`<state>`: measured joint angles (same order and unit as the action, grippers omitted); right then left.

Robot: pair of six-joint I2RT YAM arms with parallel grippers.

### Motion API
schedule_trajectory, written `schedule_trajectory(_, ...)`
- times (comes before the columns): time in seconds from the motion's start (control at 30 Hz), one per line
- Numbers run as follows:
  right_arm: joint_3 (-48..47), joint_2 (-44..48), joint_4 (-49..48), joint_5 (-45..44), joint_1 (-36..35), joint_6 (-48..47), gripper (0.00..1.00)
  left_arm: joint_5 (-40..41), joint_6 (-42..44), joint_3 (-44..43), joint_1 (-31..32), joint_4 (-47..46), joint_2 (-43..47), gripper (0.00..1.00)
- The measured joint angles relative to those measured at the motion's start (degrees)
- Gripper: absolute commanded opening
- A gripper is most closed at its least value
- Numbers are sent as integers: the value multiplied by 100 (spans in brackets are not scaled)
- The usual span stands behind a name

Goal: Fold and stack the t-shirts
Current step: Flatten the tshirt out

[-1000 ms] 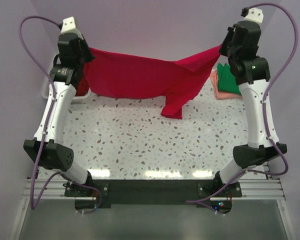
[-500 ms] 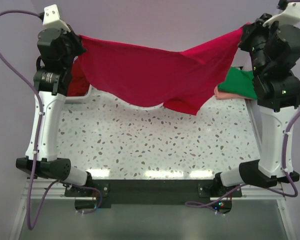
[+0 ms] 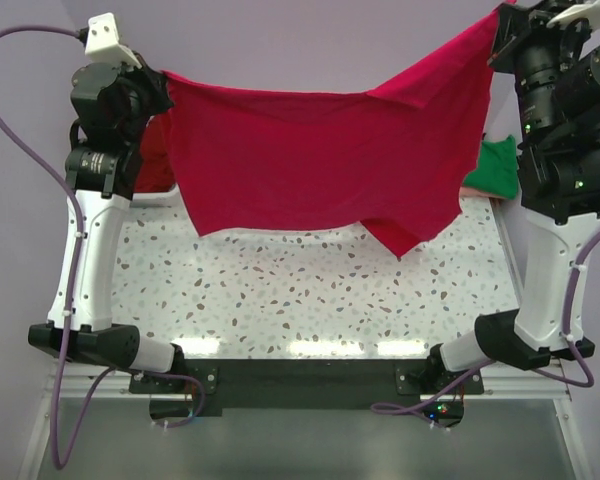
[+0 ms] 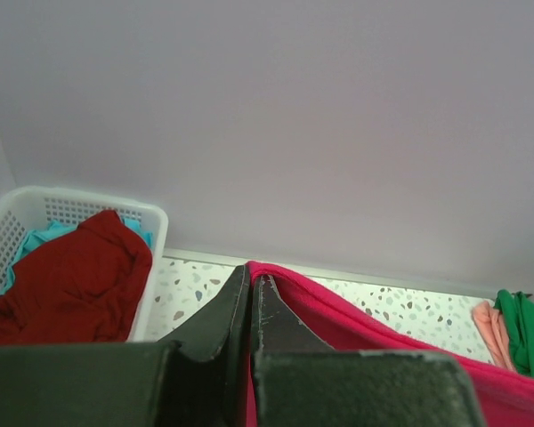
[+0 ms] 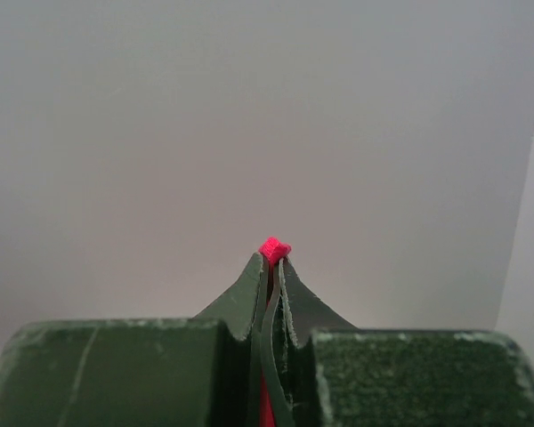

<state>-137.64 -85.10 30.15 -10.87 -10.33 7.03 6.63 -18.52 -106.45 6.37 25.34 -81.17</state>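
A crimson-pink t-shirt (image 3: 320,160) hangs stretched in the air between both arms, its lower hem drooping to a point at the right. My left gripper (image 3: 163,82) is shut on its left corner; in the left wrist view the cloth (image 4: 356,316) runs off to the right of the gripper (image 4: 252,277). My right gripper (image 3: 497,22) is raised higher and shut on the right corner, a tuft of cloth (image 5: 274,248) poking out above the gripper (image 5: 273,261). A green t-shirt (image 3: 495,165) lies at the right behind the hanging one, over a salmon-pink one (image 4: 488,327).
A white slatted basket (image 4: 151,233) stands at the back left, holding a dark red shirt (image 4: 67,280) over a teal one (image 4: 36,238). The speckled table (image 3: 310,290) lies below the hanging shirt. A grey wall closes the back.
Both arms have lifted and drawn apart, the right one higher and further right. The shirt has gone from a sagging drape to a taut spread sheet.
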Motion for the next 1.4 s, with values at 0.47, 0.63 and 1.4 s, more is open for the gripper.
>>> schedule_trajectory(0.47, 267, 667, -361, 575, 0, -28, 0, -225, -37, -94, 0, -195, 321, 0)
schedule_trajectory(0.63, 361, 1202, -520, 769, 0, -17, 0, -245, -33, -125, 0, -173, 780, 0)
schedule_trajectory(1.4, 109, -313, -960, 444, 0, -195, 0, -144, -33, -682, 0, -586, -960, 0)
